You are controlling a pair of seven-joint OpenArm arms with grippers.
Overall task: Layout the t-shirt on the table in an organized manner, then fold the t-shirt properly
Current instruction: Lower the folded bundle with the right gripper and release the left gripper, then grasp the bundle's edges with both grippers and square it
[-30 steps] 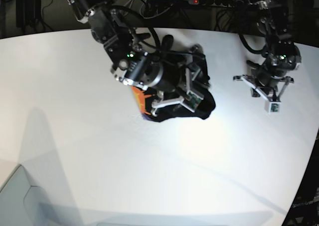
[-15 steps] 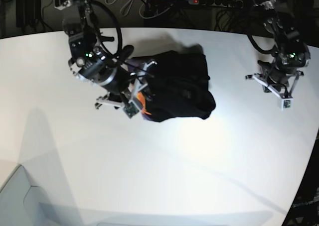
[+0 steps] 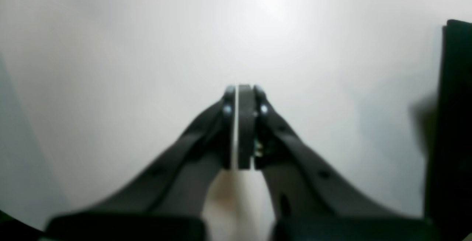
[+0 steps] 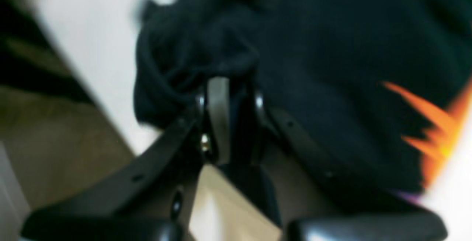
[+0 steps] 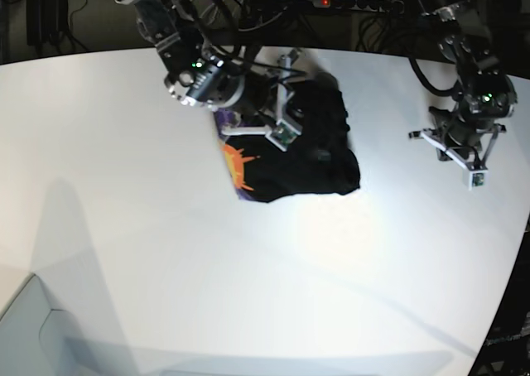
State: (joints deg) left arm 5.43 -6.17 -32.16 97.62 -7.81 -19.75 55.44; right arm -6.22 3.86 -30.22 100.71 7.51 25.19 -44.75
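The black soft cotton t-shirt (image 5: pixel 310 148) lies in a crumpled heap on the far half of the large, smooth white table (image 5: pixel 166 268), about in the middle from side to side. Its folds bunch up unevenly, and at the near-left edge of the heap a patch of purple-blue print with a jagged yellow-orange shape (image 5: pixel 237 166) peeks out from under the dark cloth.

The right gripper (image 4: pixel 230 97) sits on the far-left part of the heap. In the right wrist view its two dark fingers are drawn close together with a ridge of black fabric (image 4: pixel 221 60) gathered between and around the tips, so it is pinching the t-shirt. The same view shows the orange spikes of the print (image 4: pixel 431 123) off to one side, blurred.

The left gripper (image 5: pixel 464 156) hangs over bare tabletop, well apart from the cloth. In the left wrist view its fingers (image 3: pixel 245 123) are pressed together with only a hairline slit of light between the pads, and nothing is caught in them. A dark vertical edge (image 3: pixel 451 123) stands at the right border of that view; what it is cannot be told.
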